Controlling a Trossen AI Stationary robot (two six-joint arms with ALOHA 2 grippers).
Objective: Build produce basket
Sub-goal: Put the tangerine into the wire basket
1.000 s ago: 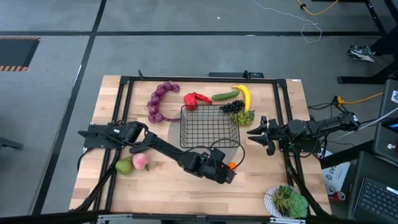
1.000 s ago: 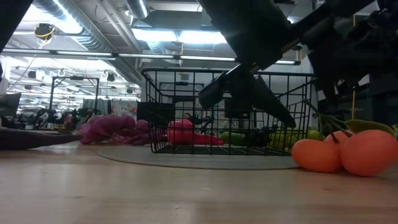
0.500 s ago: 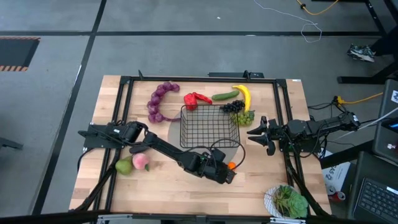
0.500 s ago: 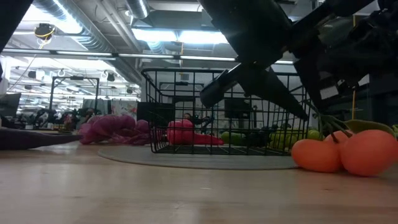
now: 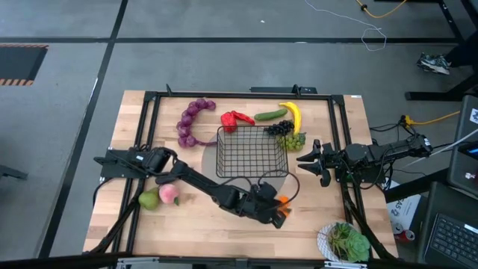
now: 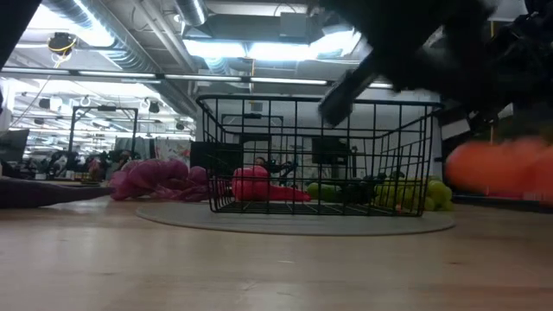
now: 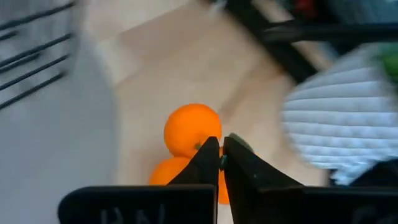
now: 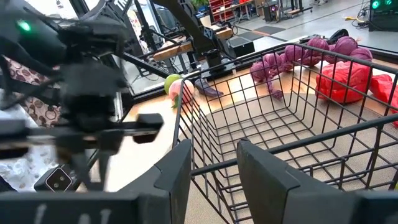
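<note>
**Oranges pinched at the stem, basket not yet filled**

Oranges (image 7: 189,134) sit under my left gripper (image 7: 221,151), whose two fingers are pressed together over the little green stem between the three fruits. From above, that gripper (image 5: 275,213) is at about five o'clock from the basket (image 5: 252,152), just off the grey round mat (image 5: 208,160) on which the basket stands. In the low view the oranges (image 6: 501,166) are a blur, and I think they are clear of the wood, though I cannot say so firmly.

The basket is near the table's middle, upright and with nothing inside it. Around it, the rest of the produce lies on the table (image 5: 123,127):
- purple grape string (image 5: 191,121) at ten o'clock
- red pepper (image 5: 234,119) at twelve, just beside the rim
- cucumber (image 5: 270,115) and banana (image 5: 293,115) at one o'clock
- dark grapes (image 5: 279,128) and green grapes (image 5: 293,140) at two to three o'clock, right by the wire
- pear (image 5: 149,199) and peach (image 5: 169,194) touching each other at eight o'clock, well apart from the basket

My right gripper (image 5: 309,162) waits at three o'clock of the basket, its fingers (image 8: 176,171) spread a little and holding nothing, pointed at the basket's wall. A white bowl of greens (image 5: 345,242) stands at the table's near right corner.
</note>
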